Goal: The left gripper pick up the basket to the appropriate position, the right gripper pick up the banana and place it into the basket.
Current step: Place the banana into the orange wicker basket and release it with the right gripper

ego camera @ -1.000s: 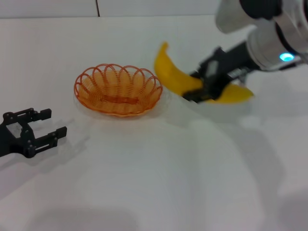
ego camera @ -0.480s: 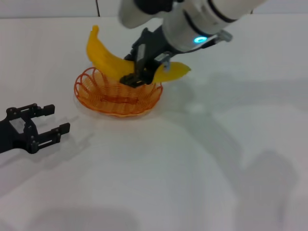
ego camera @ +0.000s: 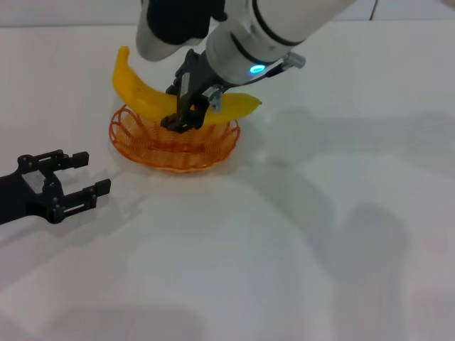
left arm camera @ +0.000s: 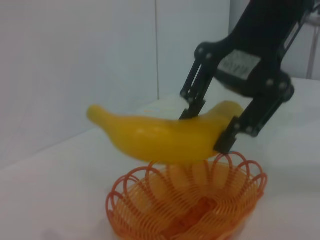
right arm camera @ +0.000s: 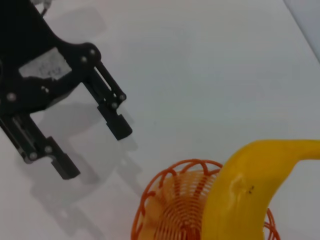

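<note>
1. The table [ego camera: 298,249] is white, and I work over its far left part.
2. My right gripper [ego camera: 186,114] hangs above the basket, jaws clamped across the banana's middle; the left wrist view shows both fingers pinching it.
3. The banana [ego camera: 146,96] hovers above the basket — not touching the wire, its ends reaching past the rim.
4. The basket [ego camera: 174,145] sits on the table under it.
5. My left gripper [ego camera: 75,177] rests nearby, jaws wide, holding nothing.
6. Risk, as I judge it: the banana spans the basket, so an off-centre release could catch the rim and roll out — or tip the light basket.
</note>
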Robot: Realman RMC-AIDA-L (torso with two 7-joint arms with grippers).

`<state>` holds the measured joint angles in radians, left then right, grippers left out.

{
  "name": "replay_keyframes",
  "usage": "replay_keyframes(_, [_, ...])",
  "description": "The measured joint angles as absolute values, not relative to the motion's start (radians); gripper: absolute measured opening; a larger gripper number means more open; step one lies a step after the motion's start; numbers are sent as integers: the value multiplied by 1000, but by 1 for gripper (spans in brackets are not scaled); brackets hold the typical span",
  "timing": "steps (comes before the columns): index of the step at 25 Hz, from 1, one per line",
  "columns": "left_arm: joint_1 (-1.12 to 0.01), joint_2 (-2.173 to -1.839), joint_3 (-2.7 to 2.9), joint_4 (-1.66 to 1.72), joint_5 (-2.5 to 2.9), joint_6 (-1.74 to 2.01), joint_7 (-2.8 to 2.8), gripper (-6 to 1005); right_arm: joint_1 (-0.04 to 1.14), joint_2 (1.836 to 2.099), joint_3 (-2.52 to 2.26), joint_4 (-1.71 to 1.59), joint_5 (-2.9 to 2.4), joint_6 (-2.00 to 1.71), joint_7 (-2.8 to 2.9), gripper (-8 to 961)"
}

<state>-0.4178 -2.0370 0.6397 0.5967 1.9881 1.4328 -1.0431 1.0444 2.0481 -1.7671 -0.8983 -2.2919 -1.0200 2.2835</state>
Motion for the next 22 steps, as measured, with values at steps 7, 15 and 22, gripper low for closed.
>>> replay_keyframes(7, [-419, -2036, 640, 597, 1988, 1433, -1043, 649, 1049, 2050, -1800, -864, -2284, -956, 2281, 584])
replay_keyframes(15, [-409, -2035, 639, 597, 1988, 1433, -1043, 649, 1011, 2045, -1793, -883, -2274, -954, 2269, 649])
replay_keyframes(22, [-398, -2036, 638, 597, 1988, 1433, -1042, 649, 866, 2039, -1656, -999, -2194, -1084, 2117, 771])
